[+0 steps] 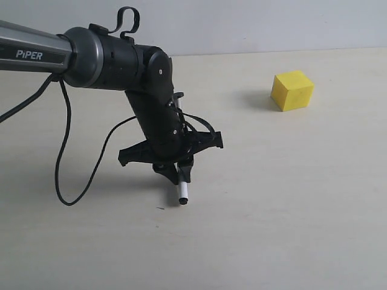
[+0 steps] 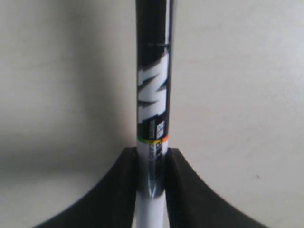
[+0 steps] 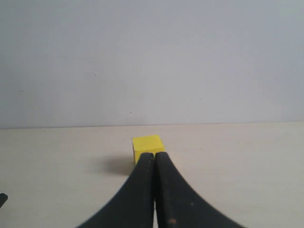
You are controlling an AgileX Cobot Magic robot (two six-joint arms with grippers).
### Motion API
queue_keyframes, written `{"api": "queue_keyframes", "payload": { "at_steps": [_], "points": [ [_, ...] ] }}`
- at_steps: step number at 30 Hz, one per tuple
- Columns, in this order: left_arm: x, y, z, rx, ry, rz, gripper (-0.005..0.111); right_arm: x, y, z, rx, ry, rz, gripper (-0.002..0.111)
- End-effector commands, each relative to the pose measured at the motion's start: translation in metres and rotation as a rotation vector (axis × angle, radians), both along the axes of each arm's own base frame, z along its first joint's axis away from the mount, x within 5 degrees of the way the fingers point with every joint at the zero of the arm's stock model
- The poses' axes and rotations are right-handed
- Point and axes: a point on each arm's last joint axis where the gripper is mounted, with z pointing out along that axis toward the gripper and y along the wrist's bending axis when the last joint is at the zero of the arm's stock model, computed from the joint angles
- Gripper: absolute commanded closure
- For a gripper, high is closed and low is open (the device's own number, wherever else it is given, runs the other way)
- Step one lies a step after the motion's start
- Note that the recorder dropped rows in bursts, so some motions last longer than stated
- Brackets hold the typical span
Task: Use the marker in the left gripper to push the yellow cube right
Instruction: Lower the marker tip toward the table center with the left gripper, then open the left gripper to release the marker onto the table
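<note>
Left gripper (image 1: 178, 172) is clamped on the marker (image 1: 181, 192), its fingers (image 2: 118, 190) pinching the barrel from both sides. In the exterior view the marker's long axis runs almost straight from twelve to six o'clock, a touch tilted, with the white lower end and dark tip pointing down at the table (image 1: 272, 229); whether the tip touches the surface I can't tell. The yellow cube (image 1: 292, 90) sits well apart, out at about two o'clock from the marker. Right gripper (image 3: 154, 156) is pressed shut and empty, with the cube beyond its tips.
</note>
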Motion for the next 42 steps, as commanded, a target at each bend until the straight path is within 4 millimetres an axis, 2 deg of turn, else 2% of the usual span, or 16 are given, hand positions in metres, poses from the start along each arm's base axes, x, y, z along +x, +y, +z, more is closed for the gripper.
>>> {"api": "queue_keyframes", "payload": {
  "at_steps": [1, 12, 14, 17, 19, 29, 32, 35, 37, 39, 40, 42],
  "points": [
    [0.005, 0.000, 0.002, -0.012, -0.033, 0.015, 0.107, 0.000, 0.000, 0.000, -0.003, -0.012, -0.005, 0.108],
    [0.006, -0.001, 0.002, -0.019, -0.047, 0.017, 0.106, 0.000, 0.000, 0.000, -0.003, -0.012, -0.005, 0.108],
    [0.006, -0.001, 0.002, -0.018, -0.046, 0.017, 0.099, 0.000, 0.000, 0.000, -0.003, -0.012, -0.005, 0.108],
    [0.006, 0.000, 0.002, -0.017, -0.044, 0.016, 0.079, 0.000, 0.000, 0.000, -0.003, -0.012, -0.005, 0.108],
    [0.005, -0.001, 0.002, -0.018, -0.043, 0.017, 0.072, 0.000, 0.000, 0.000, -0.003, -0.012, -0.005, 0.108],
    [0.005, -0.001, 0.002, -0.025, -0.038, 0.021, 0.072, 0.000, 0.000, 0.000, -0.003, -0.012, -0.005, 0.108],
    [0.007, -0.003, 0.013, -0.031, -0.044, -0.006, 0.072, 0.000, 0.000, 0.000, -0.003, -0.012, -0.005, 0.108],
    [0.009, -0.005, 0.035, -0.048, -0.067, -0.053, 0.073, 0.000, 0.000, 0.000, -0.003, -0.012, -0.005, 0.108],
    [0.009, -0.005, 0.053, -0.075, -0.112, -0.099, 0.083, 0.000, 0.000, 0.000, -0.003, -0.012, -0.005, 0.108],
    [0.007, -0.005, 0.072, -0.103, -0.161, -0.134, 0.102, 0.000, 0.000, 0.000, -0.003, -0.012, -0.005, 0.108],
    [0.004, -0.005, 0.082, -0.119, -0.189, -0.168, 0.106, 0.000, 0.000, 0.000, -0.003, -0.012, -0.005, 0.108],
    [-0.004, -0.006, 0.099, -0.141, -0.247, -0.244, 0.107, 0.000, 0.000, 0.000, -0.003, -0.012, -0.005, 0.108]
  ]
}}
